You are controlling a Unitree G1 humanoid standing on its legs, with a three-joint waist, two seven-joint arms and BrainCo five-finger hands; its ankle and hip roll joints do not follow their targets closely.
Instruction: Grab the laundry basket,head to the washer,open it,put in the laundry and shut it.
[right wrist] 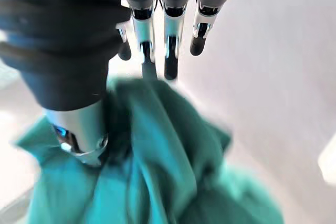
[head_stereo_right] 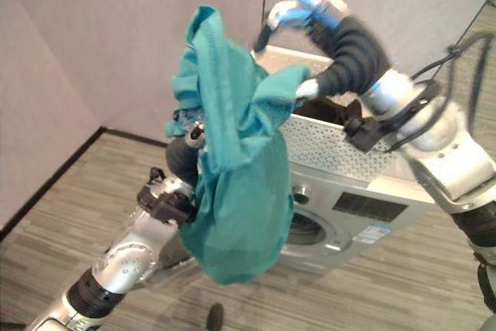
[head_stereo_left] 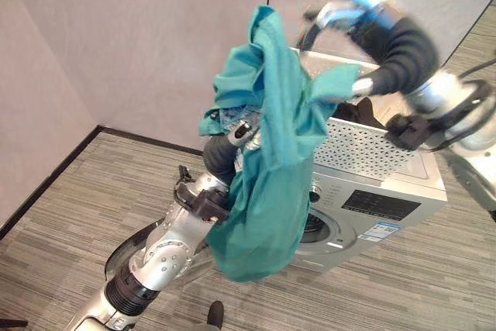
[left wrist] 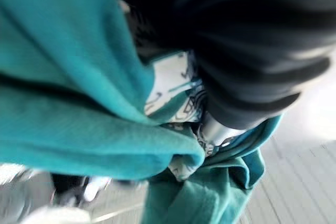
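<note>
Above the washer [head_stereo_left: 364, 199], in the left eye view, the left hand [head_stereo_left: 242, 134] holds the teal garment [head_stereo_left: 267, 168] high, cloth draped over it and hanging past the round door [head_stereo_left: 318, 226]; the white perforated laundry basket [head_stereo_left: 372, 149] sits on the washer's top. The right eye view shows the right hand [head_stereo_right: 298, 1] raised by the grey wall, fingers relaxed and empty. In the left wrist view cloth buries the fingers, so I cannot tell their grip. The right wrist view shows straight fingers [right wrist: 170, 51] above the cloth. The loose drape might slip onto the striped carpet [head_stereo_left: 85, 191] or snag the arm.
</note>
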